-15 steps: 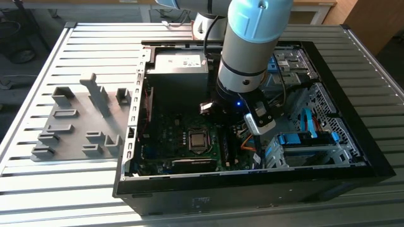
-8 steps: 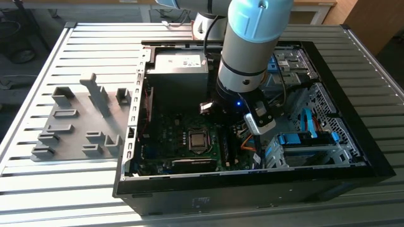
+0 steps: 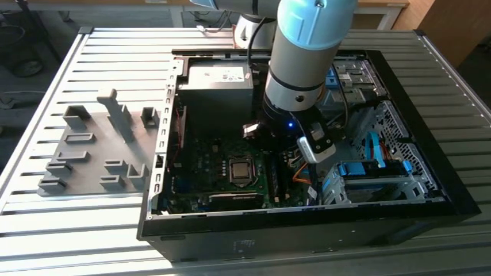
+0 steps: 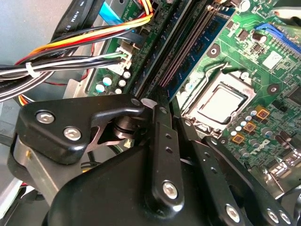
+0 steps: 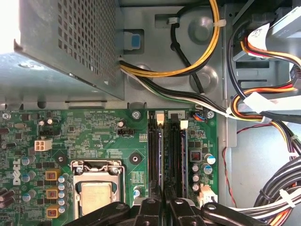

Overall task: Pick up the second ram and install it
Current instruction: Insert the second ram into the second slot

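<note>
Currently:
- The second ram appears in the first wrist view as a thin blue-green edge standing upright in a long black slot on the motherboard. One end runs in under the gripper.
- The gripper sits directly over that end of the stick. In the second wrist view its black linkage comes down onto the same row of slots. Whether it is clamped on the stick or clear of it cannot be told.
- A second slot lies just beside the first, and the processor socket is near both.
- A bundle of cables runs past the board edge.
- In the exterior view, the arm reaches down into the open computer case.
- A grey holder tray lies on the slatted table, on the exterior view's left of the case.
</note>
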`<state>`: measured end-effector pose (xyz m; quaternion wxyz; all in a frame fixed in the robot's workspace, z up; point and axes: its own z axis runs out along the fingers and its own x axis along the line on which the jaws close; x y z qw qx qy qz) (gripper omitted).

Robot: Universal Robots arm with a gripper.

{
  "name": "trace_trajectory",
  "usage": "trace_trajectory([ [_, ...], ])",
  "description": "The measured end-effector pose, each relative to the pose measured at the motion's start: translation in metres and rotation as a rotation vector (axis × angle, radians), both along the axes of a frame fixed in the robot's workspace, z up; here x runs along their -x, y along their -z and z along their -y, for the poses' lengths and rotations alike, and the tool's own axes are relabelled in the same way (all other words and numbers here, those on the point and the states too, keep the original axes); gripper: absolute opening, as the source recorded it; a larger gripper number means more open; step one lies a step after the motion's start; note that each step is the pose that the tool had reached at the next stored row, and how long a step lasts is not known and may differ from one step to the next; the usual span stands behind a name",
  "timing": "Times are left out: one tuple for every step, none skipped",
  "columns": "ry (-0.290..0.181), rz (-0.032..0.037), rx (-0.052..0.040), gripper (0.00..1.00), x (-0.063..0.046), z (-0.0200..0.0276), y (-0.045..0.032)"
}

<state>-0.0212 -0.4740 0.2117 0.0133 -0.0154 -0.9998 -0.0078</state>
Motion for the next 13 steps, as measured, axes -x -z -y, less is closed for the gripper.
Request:
trace_trajectory([
  [-0.003, 0.0, 0.0, 0.14, 0.0, 0.0, 0.0001],
  [-0.006, 0.0, -0.0001, 0.14, 0.0, 0.0, 0.0004],
  [-0.008, 0.0, -0.0004, 0.14, 0.0, 0.0, 0.0007],
  [-0.008, 0.0001, -0.0008, 0.14, 0.0, 0.0, 0.0012],
  [-0.008, 0.0, -0.0011, 0.14, 0.0, 0.0, 0.0016],
  [-0.008, -0.0001, -0.0018, 0.14, 0.0, 0.0, 0.002],
  [-0.008, 0.0, -0.0027, 0.14, 0.0, 0.0, 0.0024],
  [-0.008, -0.0001, -0.0033, 0.14, 0.0, 0.0, 0.0028],
  [-0.008, 0.0, -0.0043, 0.14, 0.0, 0.0, 0.0033],
  [-0.008, 0.0, -0.0049, 0.14, 0.0, 0.0, 0.0037],
  [-0.008, 0.0001, -0.0055, 0.14, 0.0, 0.0, 0.0042],
  [-0.008, 0.0, -0.0054, 0.14, 0.0, 0.0, 0.0043],
  [-0.008, 0.0, -0.0053, 0.14, 0.0, 0.0, 0.0044],
])
